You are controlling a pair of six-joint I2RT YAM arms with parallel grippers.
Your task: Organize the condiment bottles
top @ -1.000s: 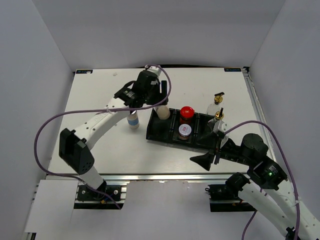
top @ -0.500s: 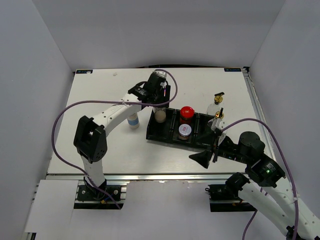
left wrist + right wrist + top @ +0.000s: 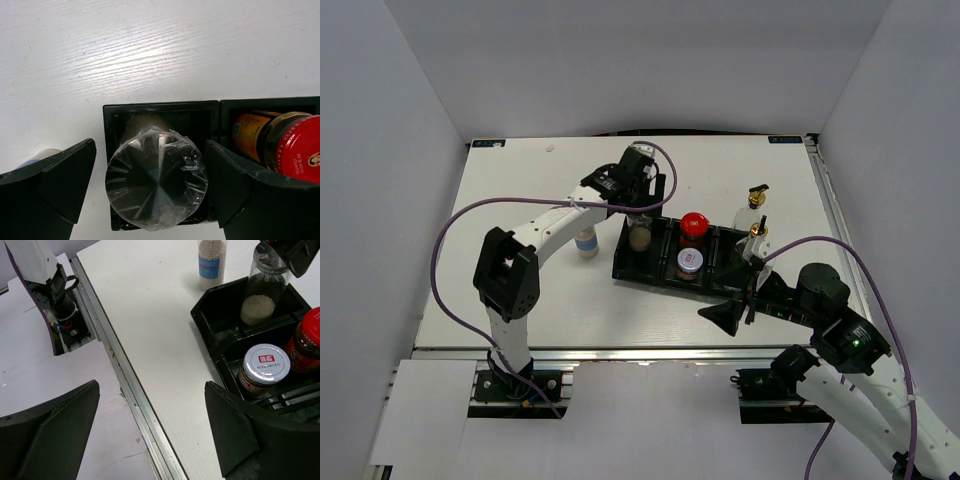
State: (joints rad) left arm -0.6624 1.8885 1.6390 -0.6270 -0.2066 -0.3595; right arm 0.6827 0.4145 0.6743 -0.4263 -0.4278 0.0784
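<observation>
Silver under crinkled clear film, the lid of one shaker [image 3: 155, 185] is facing straight up at the left wrist camera, and the shaker is standing upright in the left end compartment of the black tray [image 3: 650, 278]. The left pincer [image 3: 150, 150] is hanging directly over it with its fingers spread, one on each side of the lid; whether either one is brushing the film I cannot tell. Seen from the right wrist, pale granules are filling only the lower part of the clear body, so I am judging it light, stiff-walled and smooth, with the film making the cap slippery. A hold across the body just under the lid looks safer than one on the cap, since the compartment walls are crowding the lower half. In the tray's middle compartment the red-capped jar [image 3: 292, 145] is sitting on the far side and a white-lidded jar [image 3: 266, 366] on the side toward the arm bases. One gold-spouted bottle [image 3: 756, 243] is standing at the tray's right end, seemingly inside that compartment, while the other gold-spouted bottle [image 3: 752, 208] is waiting on the surface [image 3: 520, 190] just beyond the tray's far right corner. A second shaker [image 3: 585, 241] is standing on the surface just beside the tray's left end. Off the tray's near right corner the right pincer [image 3: 151, 386] is hovering, spread wide and gripping nothing.
</observation>
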